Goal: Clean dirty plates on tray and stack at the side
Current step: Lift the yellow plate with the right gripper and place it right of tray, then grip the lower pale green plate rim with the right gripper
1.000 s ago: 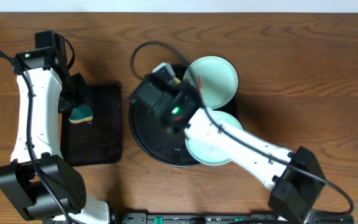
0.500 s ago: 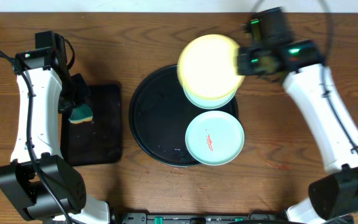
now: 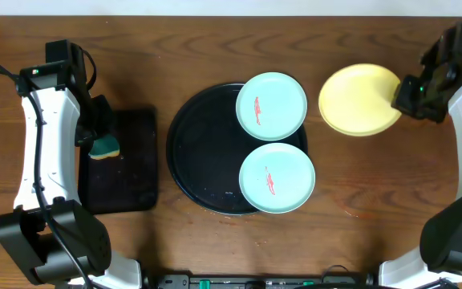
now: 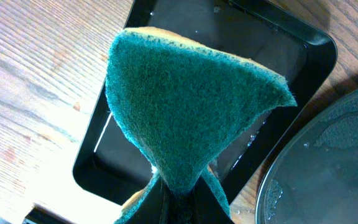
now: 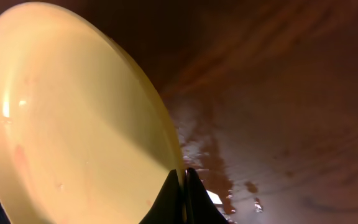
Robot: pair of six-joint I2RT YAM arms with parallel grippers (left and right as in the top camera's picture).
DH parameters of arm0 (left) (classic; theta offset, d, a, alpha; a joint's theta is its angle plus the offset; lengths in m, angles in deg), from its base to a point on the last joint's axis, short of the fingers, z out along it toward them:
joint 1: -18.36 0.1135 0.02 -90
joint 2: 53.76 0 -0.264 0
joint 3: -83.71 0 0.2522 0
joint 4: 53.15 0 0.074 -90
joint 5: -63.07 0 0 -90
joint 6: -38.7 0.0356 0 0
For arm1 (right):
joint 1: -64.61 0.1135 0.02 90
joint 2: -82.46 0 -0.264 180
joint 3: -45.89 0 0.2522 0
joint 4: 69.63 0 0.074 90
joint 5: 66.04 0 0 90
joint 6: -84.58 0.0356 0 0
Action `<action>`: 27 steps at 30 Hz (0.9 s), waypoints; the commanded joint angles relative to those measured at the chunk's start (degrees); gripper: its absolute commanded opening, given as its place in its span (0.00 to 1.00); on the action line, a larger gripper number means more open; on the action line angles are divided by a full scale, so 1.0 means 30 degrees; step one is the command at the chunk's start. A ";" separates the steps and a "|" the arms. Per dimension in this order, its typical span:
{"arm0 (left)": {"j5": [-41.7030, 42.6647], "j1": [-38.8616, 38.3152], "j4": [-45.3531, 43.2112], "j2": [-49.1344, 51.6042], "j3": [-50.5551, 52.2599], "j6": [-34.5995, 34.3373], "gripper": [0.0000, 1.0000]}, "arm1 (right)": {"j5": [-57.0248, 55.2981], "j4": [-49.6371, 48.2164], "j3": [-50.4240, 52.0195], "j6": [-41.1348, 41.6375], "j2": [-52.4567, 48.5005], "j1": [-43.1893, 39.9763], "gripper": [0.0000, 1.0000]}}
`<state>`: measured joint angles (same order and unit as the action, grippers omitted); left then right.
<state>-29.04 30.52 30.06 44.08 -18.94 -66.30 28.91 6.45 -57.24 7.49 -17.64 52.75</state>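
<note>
So, your right jaws are clamped shut on the rim of the yellow plate [image 3: 359, 99], which reaches from them toward the round black tray [image 3: 195, 152], over the table [image 3: 375, 185] just beside it. You cannot tell whether it touches the wood. Being round, it has no long axis; it lies nearly flat, face up. That is one plate off. The nearer aqua plate [image 3: 271, 105] and the farther aqua plate [image 3: 277, 178], both smeared red, sit on the tray, seemingly uncleaned and unstacked. Your left jaws pinch the green sponge [image 4: 191, 106] above the rectangular tray [image 4: 291, 56].
</note>
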 commanded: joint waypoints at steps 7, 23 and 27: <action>-0.0306 0.0007 0.0117 -0.0036 -0.0182 0.0117 0.07 | -0.0918 -0.4823 0.5668 -0.2142 -0.0124 -0.0430 0.01; -0.0306 0.0007 0.0138 -0.0036 -0.0182 0.0117 0.08 | 0.0073 -0.6528 0.7468 -0.2397 -0.0080 -0.0408 0.24; -0.0306 0.0007 0.0117 -0.0036 -0.0182 0.0117 0.08 | 0.2637 -0.3424 0.4736 -0.2412 -0.0066 -0.0248 0.29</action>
<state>-29.04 30.52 30.11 44.08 -18.92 -66.30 29.50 -7.27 -35.90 0.13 -18.18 51.92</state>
